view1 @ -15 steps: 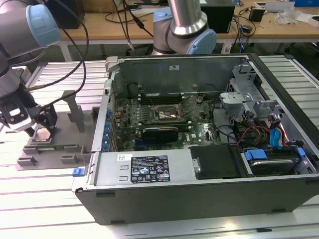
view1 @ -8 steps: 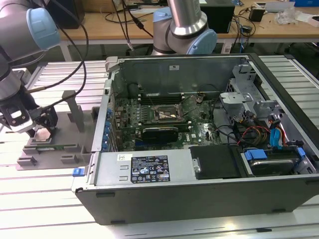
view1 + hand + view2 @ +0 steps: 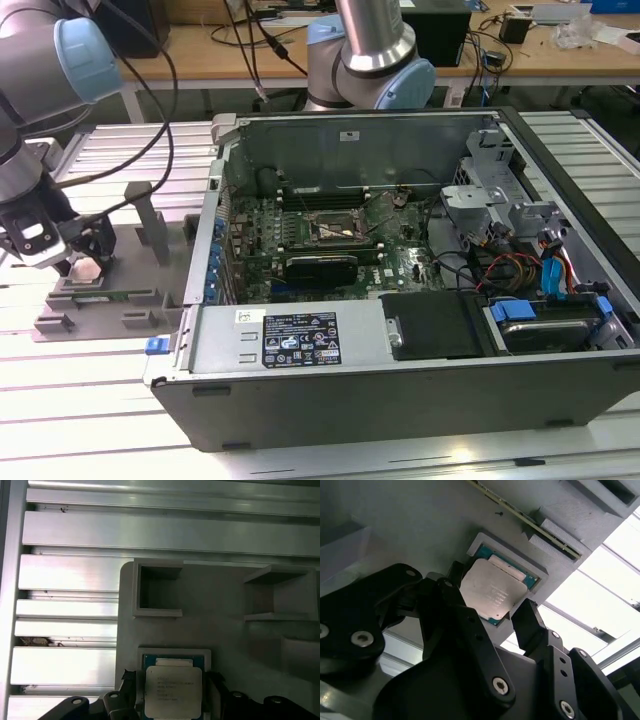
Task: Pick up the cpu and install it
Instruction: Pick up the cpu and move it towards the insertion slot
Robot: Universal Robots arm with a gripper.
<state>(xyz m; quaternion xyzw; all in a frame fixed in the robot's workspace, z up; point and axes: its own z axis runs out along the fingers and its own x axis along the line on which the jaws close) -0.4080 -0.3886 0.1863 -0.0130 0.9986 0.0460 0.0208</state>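
Gripper (image 3: 490, 596) is seen lowered over the cpu (image 3: 492, 587), its black fingers (image 3: 527, 622) held apart, one at each of two opposite edges of the chip; whether the pads touch those edges cannot be told. The cpu (image 3: 173, 690) is found lying flat, silvery plate upward, seated in a shallow square recess of the grey plastic tray (image 3: 220, 620), as shown in both wrist views. Two box-shaped pockets of the tray are noted beyond the recess in the first wrist view. The tray is carried on a slatted aluminium table (image 3: 70, 575). In the exterior view the gripper (image 3: 85, 265) and tray (image 3: 135, 245) are placed at the exterior view's left, just beside an open computer case (image 3: 400, 370) laid on the same table (image 3: 100, 400). A square dark socket frame (image 3: 338, 232) is observed on the board inside the case, well apart from the gripper. Behind the case, another arm's base (image 3: 370, 50) and a wooden bench (image 3: 560, 50) strewn with cables are recorded.
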